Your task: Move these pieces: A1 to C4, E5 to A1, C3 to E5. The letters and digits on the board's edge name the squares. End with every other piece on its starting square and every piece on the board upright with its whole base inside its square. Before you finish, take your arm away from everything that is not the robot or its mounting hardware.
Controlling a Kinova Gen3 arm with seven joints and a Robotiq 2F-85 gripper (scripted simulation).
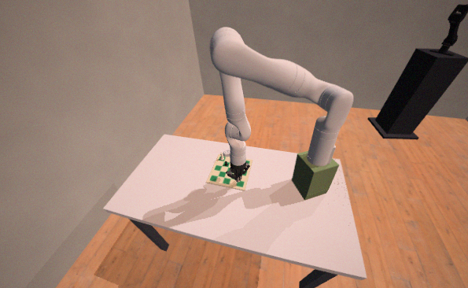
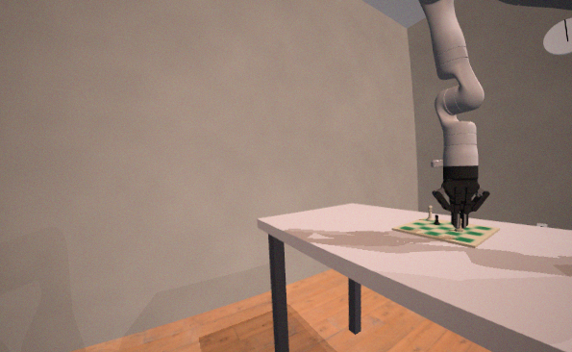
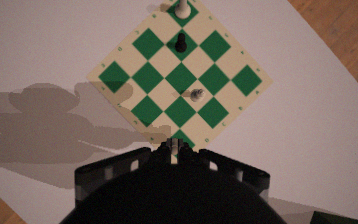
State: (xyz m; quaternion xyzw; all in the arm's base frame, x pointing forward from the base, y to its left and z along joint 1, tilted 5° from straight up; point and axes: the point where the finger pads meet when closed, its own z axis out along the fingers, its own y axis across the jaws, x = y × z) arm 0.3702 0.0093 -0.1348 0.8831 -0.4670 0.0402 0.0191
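Near the table's (image 1: 198,153) (image 2: 358,260) (image 3: 320,125) far long edge, we've got the jaws (image 1: 237,179) (image 2: 460,227) nearly closed, pinching a pale chess piece (image 2: 460,223) (image 3: 175,146) over the chessboard (image 1: 213,179) (image 2: 464,239) (image 3: 147,111); releasing off-centre could leave its base straddling squares.

matt pale tabletop (image 1: 198,204) (image 2: 338,245) (image 3: 300,165), smooth white arm casing (image 1: 261,71) (image 2: 460,149); grained wood floor (image 1: 422,197) (image 2: 242,322) (image 3: 335,30), dull grey wall (image 1: 96,79) (image 2: 189,120)

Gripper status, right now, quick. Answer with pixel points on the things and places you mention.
Gripper (image 1: 237,179) (image 2: 460,226) (image 3: 174,145): closed, holding what looks like a light chess piece (image 2: 460,227) (image 3: 175,147); which type can't be told.
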